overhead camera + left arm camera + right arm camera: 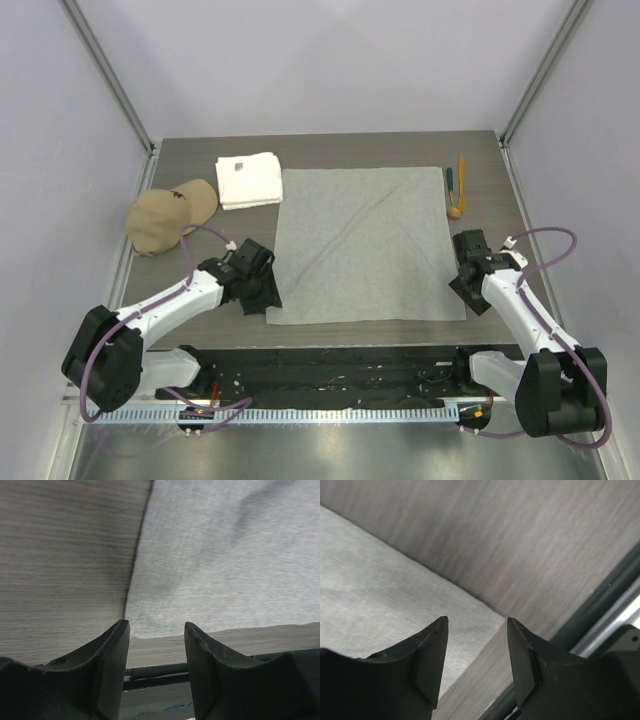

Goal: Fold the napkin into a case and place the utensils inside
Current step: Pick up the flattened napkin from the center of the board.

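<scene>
The light-grey napkin lies spread flat in the middle of the table, with faint creases and no fold. My left gripper sits low at its near-left corner. In the left wrist view this gripper is open, and the napkin corner lies just ahead of the fingertips, with nothing between them. My right gripper is at the near-right corner. It is also open and holds nothing, the napkin corner just beyond its tips. The utensils lie beyond the napkin's far-right corner: a teal-handled one, an orange stick and a round wooden bowl.
A folded white towel lies at the napkin's far-left corner. A tan cap sits to the left of it. Metal frame posts rise at both back corners, and a dark rail runs along the near table edge.
</scene>
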Available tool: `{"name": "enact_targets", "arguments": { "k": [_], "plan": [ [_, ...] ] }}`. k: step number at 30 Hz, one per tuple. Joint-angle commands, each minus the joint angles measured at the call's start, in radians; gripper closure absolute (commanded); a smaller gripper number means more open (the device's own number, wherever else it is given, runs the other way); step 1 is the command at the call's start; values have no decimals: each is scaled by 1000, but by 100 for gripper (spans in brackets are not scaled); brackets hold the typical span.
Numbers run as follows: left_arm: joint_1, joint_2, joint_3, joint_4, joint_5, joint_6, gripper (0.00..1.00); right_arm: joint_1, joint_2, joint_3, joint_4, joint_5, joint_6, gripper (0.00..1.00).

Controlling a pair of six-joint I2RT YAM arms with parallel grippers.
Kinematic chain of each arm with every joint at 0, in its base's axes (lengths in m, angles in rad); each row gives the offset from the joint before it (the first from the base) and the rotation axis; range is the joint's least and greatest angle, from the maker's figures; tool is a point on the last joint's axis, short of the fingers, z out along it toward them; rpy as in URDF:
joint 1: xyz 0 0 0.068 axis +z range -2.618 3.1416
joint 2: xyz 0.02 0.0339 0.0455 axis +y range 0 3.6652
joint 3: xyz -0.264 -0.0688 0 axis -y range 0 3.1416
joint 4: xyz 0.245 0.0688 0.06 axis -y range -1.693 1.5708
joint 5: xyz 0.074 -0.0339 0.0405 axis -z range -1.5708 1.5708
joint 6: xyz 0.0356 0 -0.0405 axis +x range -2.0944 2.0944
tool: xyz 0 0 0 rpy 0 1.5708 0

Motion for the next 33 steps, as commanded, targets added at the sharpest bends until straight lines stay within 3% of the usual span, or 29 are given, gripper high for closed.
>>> {"name": "enact_targets", "arguments": {
  "k": [1, 15, 23, 25, 28, 29, 31, 33],
  "plan": [
    [2, -27, -51, -5, -34, -75, 48, -20, -51, -25, -76, 34, 69, 46],
    [-12, 19, -106, 8, -14, -106, 48, -51, 45, -37, 51, -36, 15, 52],
    [-16, 19, -128, 18, 1, -106, 49, -51, 64, 16, 154, -96, -172, 51],
    [-16, 4, -140, 26, 1, -95, 49, -51, 65, 36, 257, -164, -340, 51],
    [-16, -48, -149, 46, -11, -83, 49, -49, 99, 71, 415, -206, -396, 52],
    [-16, -65, -152, 52, -11, -80, 49, -49, 149, 78, 465, -269, -405, 54],
    [-16, -97, -149, 54, -12, -69, 47, -51, 218, 139, 551, -297, -422, 68],
    [-16, -104, -137, 49, -22, -63, 45, -49, 343, 226, 558, -335, -445, 90]
  ]
}}
